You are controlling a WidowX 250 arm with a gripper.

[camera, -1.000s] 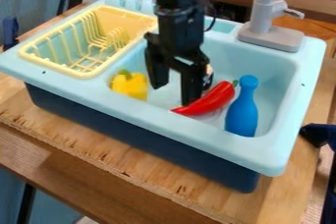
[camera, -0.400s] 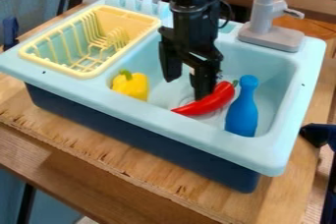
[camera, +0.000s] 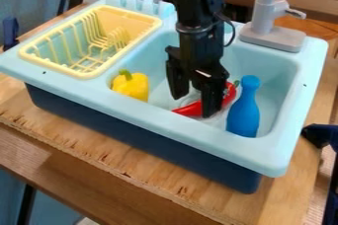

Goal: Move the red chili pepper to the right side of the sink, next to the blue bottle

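Gripper (camera: 195, 105), one, black: stood over the sink basin (camera: 267, 66), its fingers spread apart. Red chili pepper (camera: 190, 109), one: lay in the basin, partly behind one finger. Blue bottle-shaped toy (camera: 245, 109), one: leaned just beside the chili. Yellow pepper (camera: 131, 87), one: sat at the basin's other end, near the yellow dish rack (camera: 82, 75).

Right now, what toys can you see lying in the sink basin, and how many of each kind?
Bell peppers: 1, the yellow bell pepper
Chili peppers: 1, the red chili pepper, partly behind the black gripper
Bowling-pin shapes: 1, the blue pin-shaped toy
Total in sight: 3; anything fully behind the gripper isn't counted.
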